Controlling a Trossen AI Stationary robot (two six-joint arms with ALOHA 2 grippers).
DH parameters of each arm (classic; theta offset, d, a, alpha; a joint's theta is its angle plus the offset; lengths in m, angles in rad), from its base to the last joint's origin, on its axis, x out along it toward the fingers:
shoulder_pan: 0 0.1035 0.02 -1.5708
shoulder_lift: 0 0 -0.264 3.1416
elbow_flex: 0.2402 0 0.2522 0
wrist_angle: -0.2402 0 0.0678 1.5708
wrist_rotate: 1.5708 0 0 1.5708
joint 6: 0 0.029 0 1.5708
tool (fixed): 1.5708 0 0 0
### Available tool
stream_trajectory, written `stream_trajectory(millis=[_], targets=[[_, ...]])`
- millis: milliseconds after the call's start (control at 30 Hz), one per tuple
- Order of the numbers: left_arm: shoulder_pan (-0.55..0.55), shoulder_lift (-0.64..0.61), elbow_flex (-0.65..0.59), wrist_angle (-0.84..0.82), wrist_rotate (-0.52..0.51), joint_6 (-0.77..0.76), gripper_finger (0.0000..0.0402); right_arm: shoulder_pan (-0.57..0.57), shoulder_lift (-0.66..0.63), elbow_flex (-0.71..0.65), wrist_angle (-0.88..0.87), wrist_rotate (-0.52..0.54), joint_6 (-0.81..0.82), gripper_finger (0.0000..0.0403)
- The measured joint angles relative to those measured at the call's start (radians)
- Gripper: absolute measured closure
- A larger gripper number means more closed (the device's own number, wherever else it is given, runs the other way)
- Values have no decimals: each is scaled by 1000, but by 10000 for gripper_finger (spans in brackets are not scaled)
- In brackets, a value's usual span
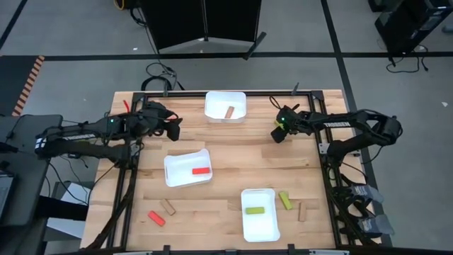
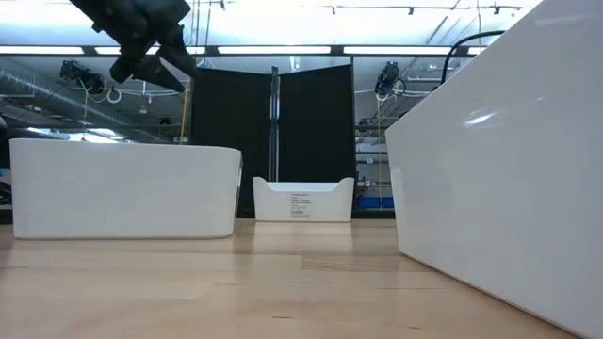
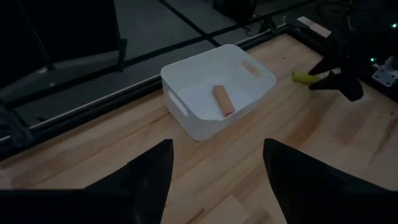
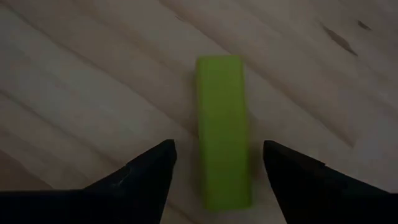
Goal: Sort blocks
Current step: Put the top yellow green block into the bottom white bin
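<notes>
A yellow-green block point(image 4: 224, 130) lies flat on the bare wood at the table's far right. My right gripper point(image 4: 217, 149) hovers over it, open, with one finger on each side and a gap to both; the left wrist view shows that block point(image 3: 303, 78) under the right gripper point(image 1: 278, 133). My left gripper point(image 1: 173, 129) is open above the table's far left and holds nothing. A tan block point(image 1: 229, 112) lies in the far tray, a red block point(image 1: 201, 171) in the middle tray, and a yellow-green block point(image 1: 254, 210) in the near tray.
Three white trays stand on the table: far tray point(image 1: 212, 99), middle tray point(image 1: 173, 173), near tray point(image 1: 258, 227). Loose on the wood near the front edge lie a red block point(image 1: 156, 218), a tan block point(image 1: 168, 207), a yellow-green block point(image 1: 284, 200) and a tan block point(image 1: 301, 210).
</notes>
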Motion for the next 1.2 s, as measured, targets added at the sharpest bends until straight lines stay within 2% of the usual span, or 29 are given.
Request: stream_trajectory(millis=[133,300,533,667,800,933,1067,1200], targets=[[10,0,0,-2,1,12,147,1,19,-7,16,-7,19,196],[10,0,0,-3,1,12,147,4,-17,-18,16,-18,16,290],[10,0,0,-6,19,12,147,6,-99,-27,-18,-38,20,290],[10,0,0,-7,19,5,147,62,-192,-25,-1,-95,13,290],[26,0,0,-8,21,-4,147,199,-302,-25,37,-176,4,290],[79,0,1,-32,25,-7,147,420,-378,-24,159,-281,-21,290],[143,0,1,-55,85,7,147,669,-393,-22,276,-292,0,290],[187,0,1,-70,159,34,147,870,-371,-22,366,-282,108,290]])
